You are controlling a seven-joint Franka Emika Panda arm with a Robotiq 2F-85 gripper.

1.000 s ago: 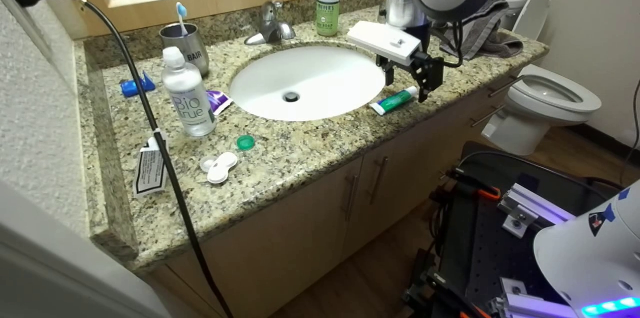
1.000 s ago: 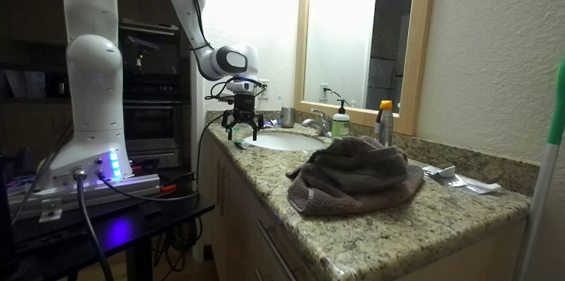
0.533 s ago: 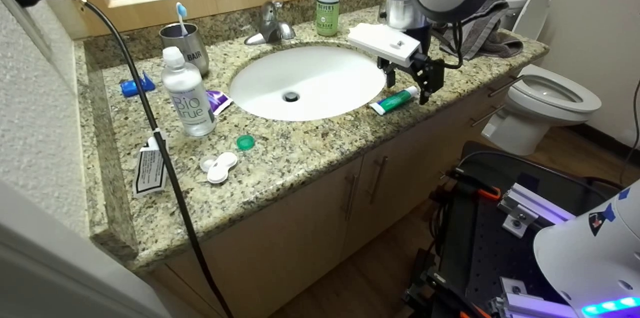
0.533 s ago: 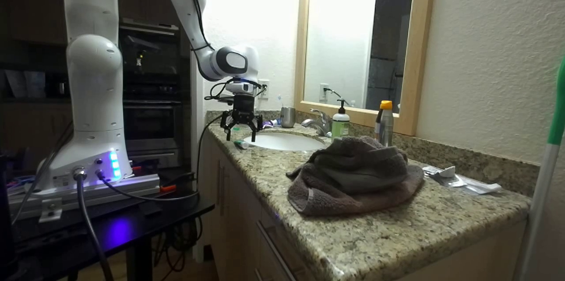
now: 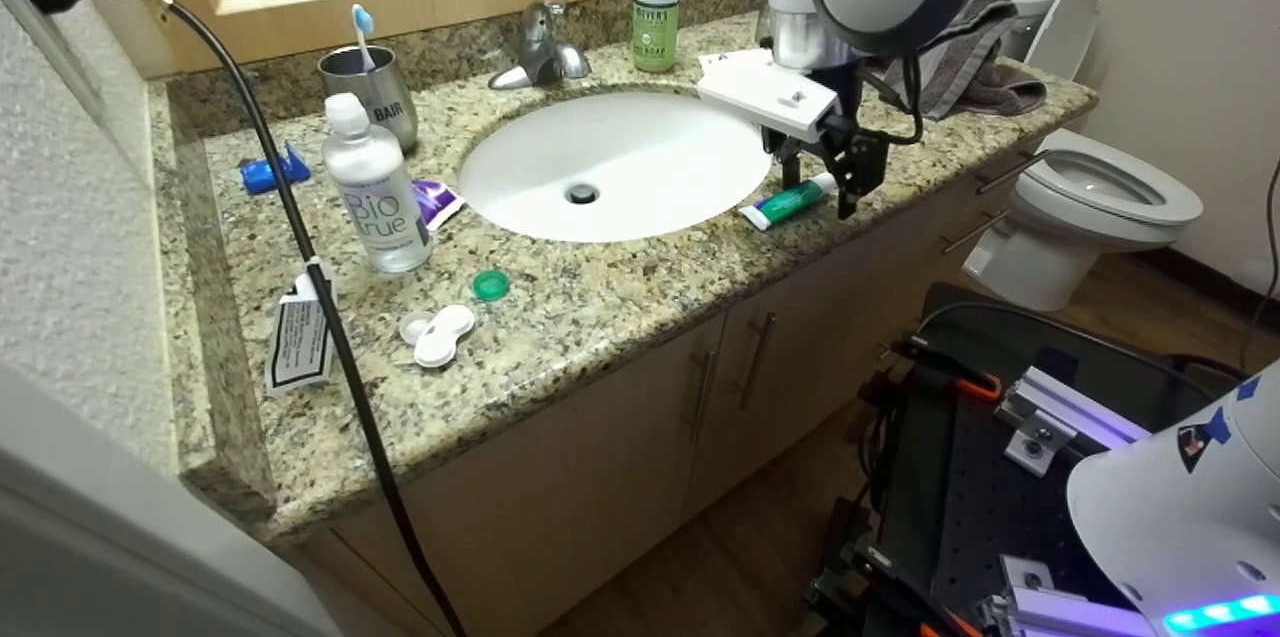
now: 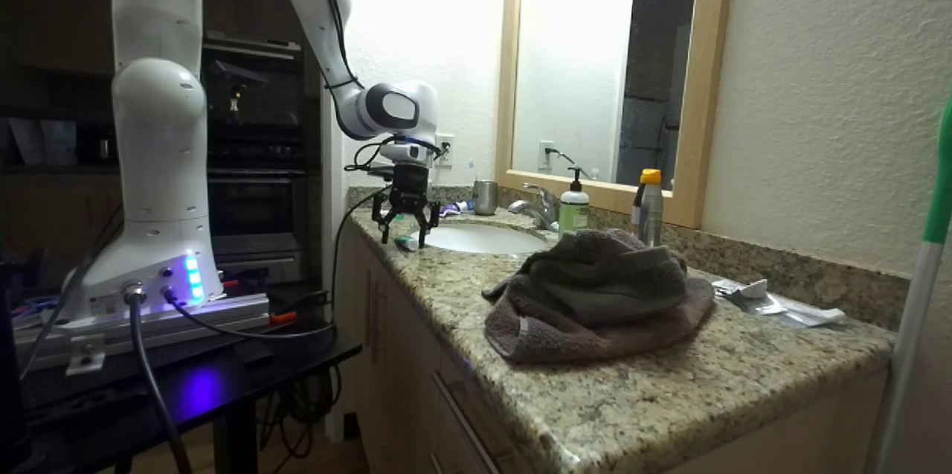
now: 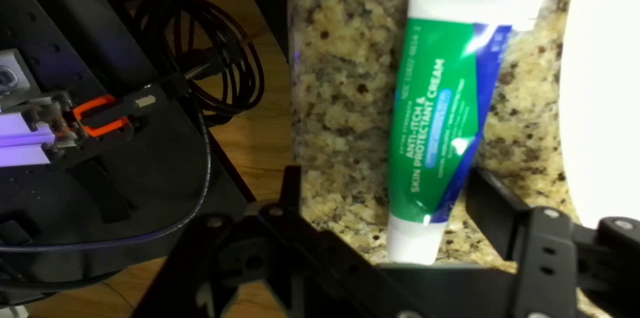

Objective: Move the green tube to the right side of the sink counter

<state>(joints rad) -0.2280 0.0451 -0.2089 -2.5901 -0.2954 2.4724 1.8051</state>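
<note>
The green tube lies flat on the granite sink counter, between the basin and the front edge. In the wrist view, the tube shows its green and blue label, with the white cap toward the gripper. My gripper is open and low over the tube's cap end. In the wrist view, one finger of the gripper stands close beside the tube on the basin side; the other is apart from it toward the counter's front edge. In an exterior view, the gripper partly hides the tube.
The white basin lies beside the tube. A green pump bottle and the faucet stand at the back. A crumpled grey towel and a spray can are farther along the counter. A clear bottle stands beyond the basin.
My gripper has come down a little, and its fingers are now nearer the counter on both sides of the tube. The tube has not moved.
</note>
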